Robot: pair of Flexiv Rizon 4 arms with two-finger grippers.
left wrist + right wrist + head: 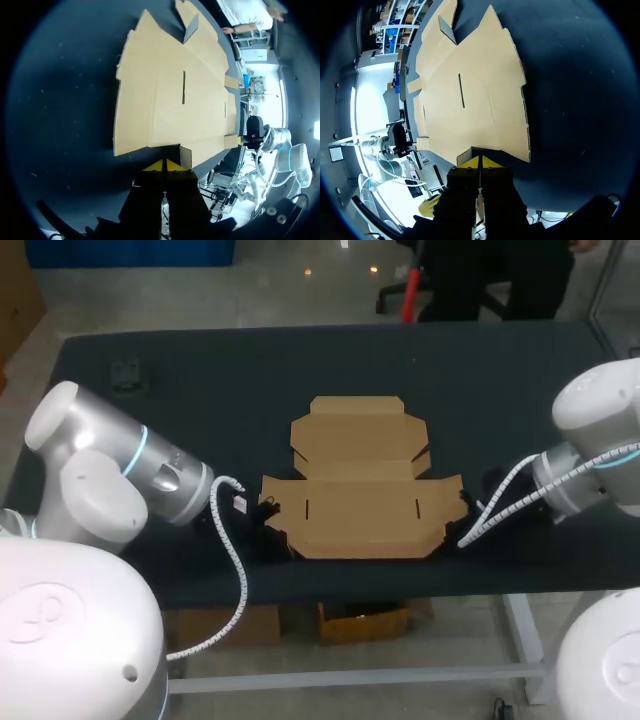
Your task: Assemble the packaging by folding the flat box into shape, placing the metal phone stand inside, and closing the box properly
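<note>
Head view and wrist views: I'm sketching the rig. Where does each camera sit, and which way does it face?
Head view: above and behind, looking down on the table; left arm and right arm show.
Left wrist view: on the left arm, facing along the left gripper across the flat box.
Right wrist view: on the right arm, facing it from the opposite end; right gripper shows.
Both wrist views share the flat box.

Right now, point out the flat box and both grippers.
flat box (362, 515), head view, centre of its main panel.
left gripper (164, 165), left wrist view, between its yellow tips.
right gripper (480, 161), right wrist view, between its yellow tips.
</note>
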